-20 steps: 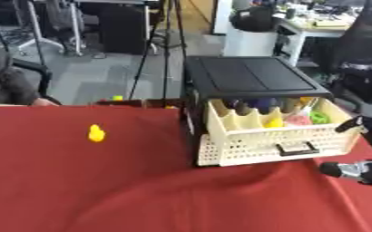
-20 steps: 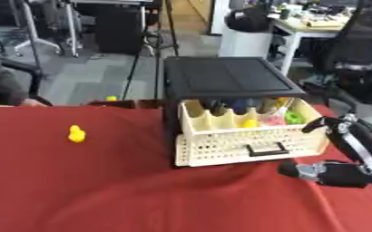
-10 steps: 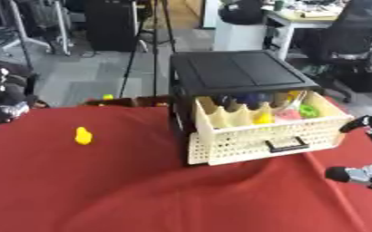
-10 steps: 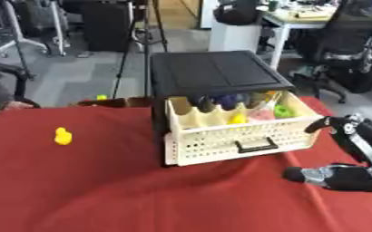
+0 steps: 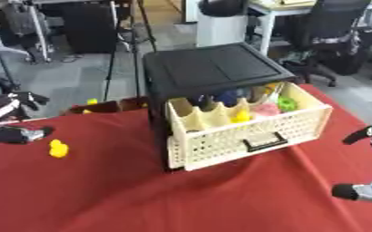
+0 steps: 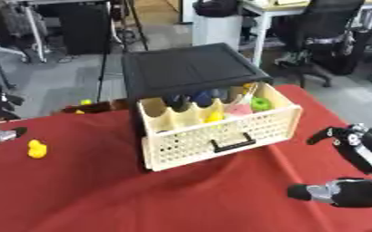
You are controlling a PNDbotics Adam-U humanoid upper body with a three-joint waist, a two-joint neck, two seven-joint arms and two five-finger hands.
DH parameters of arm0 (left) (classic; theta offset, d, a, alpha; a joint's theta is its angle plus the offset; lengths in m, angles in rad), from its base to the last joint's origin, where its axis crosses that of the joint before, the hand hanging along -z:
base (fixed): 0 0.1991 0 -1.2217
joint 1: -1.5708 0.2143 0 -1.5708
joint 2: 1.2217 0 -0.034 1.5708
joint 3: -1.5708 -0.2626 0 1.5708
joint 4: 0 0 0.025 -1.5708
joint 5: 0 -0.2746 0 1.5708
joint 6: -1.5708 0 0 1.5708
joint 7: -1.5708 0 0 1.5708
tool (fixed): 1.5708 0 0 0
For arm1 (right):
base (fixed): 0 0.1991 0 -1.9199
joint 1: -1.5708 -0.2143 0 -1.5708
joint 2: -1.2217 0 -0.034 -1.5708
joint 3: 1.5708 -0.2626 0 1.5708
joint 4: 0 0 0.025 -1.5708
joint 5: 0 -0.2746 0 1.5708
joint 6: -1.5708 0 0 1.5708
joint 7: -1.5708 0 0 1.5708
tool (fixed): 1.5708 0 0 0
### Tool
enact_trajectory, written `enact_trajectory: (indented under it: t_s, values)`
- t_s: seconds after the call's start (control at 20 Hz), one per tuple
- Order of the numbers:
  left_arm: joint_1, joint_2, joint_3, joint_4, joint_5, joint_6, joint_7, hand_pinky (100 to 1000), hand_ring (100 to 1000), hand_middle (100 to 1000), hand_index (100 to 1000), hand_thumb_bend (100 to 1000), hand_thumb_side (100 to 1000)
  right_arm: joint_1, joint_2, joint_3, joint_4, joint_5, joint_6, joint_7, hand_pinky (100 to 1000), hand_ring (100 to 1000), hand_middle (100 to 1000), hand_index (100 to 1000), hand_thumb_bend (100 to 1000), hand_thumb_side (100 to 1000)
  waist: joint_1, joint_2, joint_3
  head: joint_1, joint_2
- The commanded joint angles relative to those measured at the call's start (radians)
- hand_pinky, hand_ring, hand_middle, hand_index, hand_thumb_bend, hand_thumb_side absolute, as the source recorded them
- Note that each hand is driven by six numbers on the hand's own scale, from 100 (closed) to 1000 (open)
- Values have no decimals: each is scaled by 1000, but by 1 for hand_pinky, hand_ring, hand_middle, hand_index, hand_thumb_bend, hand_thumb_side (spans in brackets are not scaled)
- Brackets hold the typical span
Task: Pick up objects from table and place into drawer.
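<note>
The yellow toy [image 5: 58, 148] lies on the red tablecloth [image 5: 141, 195], well left of the open drawer [image 5: 245, 131]. My left hand [image 5: 14, 129] sits just beside it, fingers spread and empty. I should drop the fingers over it from above, then close. The right-eye view shows more of my right hand [image 6: 352, 181], fingers relaxed and empty; the left-eye view crops it tighter.

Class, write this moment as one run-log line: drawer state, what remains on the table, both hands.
drawer: open, holding items | yellow duck: on table, left of cabinet | left hand: open beside duck | right hand: open, holds nothing
</note>
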Motion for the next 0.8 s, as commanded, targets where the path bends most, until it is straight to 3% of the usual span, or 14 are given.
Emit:
enact_trajectory:
  t_s: [0.05,0.35,0.8]
  values:
    - [-23,63,12,41,-70,4,72,561,688,739,884,464,511,-20,-31,-5,-24,-8,-2,6,100,100,100,684,1000,756,5,-6,-5,8,-13]
    - [-17,69,7,86,-124,13,140,538,658,724,882,466,535,-27,-34,-1,-25,-6,-4,11,100,100,100,683,1000,751,22,8,-16,10,-13]
    - [-9,57,2,117,-160,19,181,507,624,700,871,457,553,-37,-33,-2,-29,-6,-3,12,100,100,100,682,1000,744,27,29,-36,12,-28]
